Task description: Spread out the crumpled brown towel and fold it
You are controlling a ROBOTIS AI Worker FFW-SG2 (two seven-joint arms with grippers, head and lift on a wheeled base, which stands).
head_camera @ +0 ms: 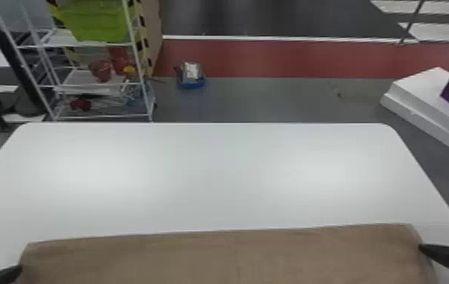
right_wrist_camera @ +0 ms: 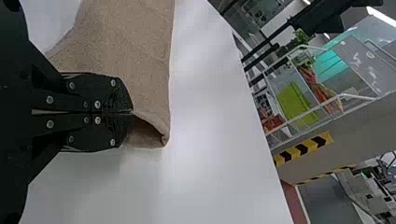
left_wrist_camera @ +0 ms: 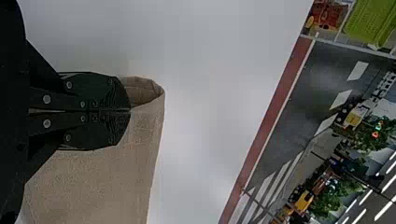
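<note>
A brown cloth towel (head_camera: pixel 227 256) is stretched wide across the near part of the smooth white worktop (head_camera: pixel 212 170). At its left side, the left black gripper (head_camera: pixel 17 270) has its flat fingers (left_wrist_camera: pixel 100 91) clamped on the towel; at its right side, the right black gripper (head_camera: pixel 424 248) pinches it between closed fingers (right_wrist_camera: pixel 100 93).

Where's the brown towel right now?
In the head view, the brown towel lies along the near part of the white table, between the left gripper and the right gripper, which pinch its two sides.
</note>
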